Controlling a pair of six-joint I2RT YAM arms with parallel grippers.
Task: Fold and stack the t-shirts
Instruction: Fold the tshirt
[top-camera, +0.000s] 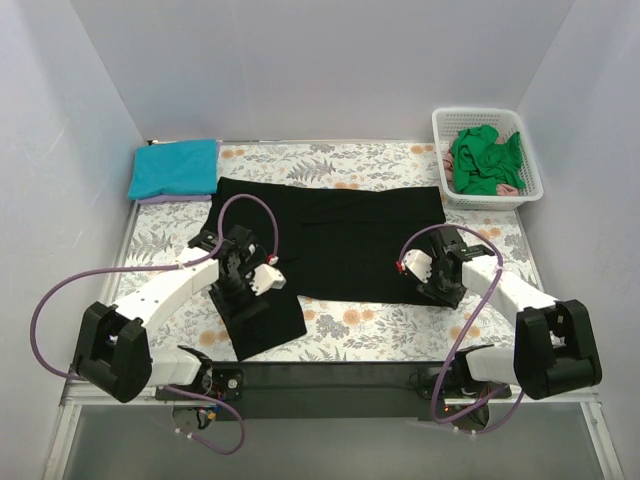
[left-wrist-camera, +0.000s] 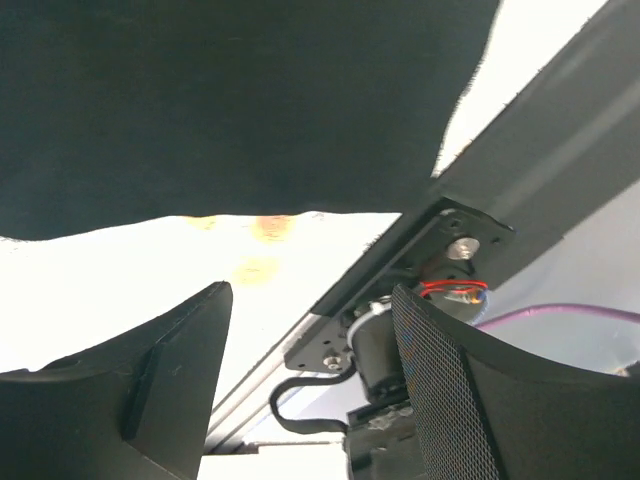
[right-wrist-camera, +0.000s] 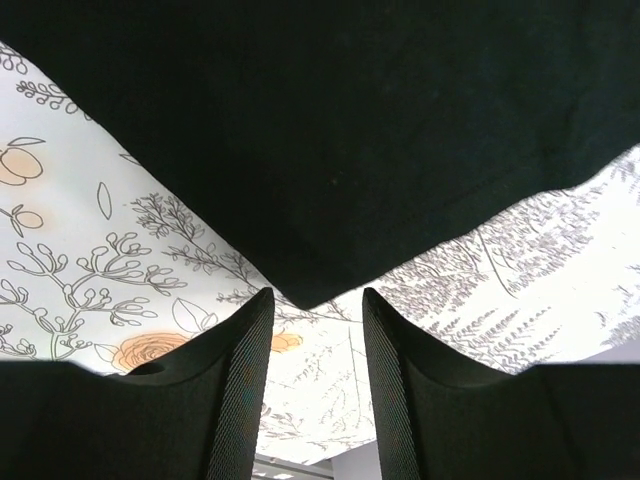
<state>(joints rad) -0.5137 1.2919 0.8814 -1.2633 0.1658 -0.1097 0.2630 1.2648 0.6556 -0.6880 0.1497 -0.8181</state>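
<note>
Our left gripper (left-wrist-camera: 312, 300) has its fingers spread wide with nothing between them, raised above the lower-left flap of the big black t-shirt (top-camera: 350, 235). The right gripper (right-wrist-camera: 318, 295) is parted more narrowly. A corner of that shirt's near edge lies just ahead of the gap, and we don't see anything pinched. The shirt lies flat across the middle of the surface (top-camera: 370, 325), on its fern-print cover (top-camera: 330, 165). At the back left a folded teal shirt (top-camera: 175, 167) sits on a lavender one (top-camera: 170, 199). Green shirts (top-camera: 485, 160) are heaped in the white basket (top-camera: 528, 190) at the back right. There are plain white walls (top-camera: 320, 60) all round.
</note>
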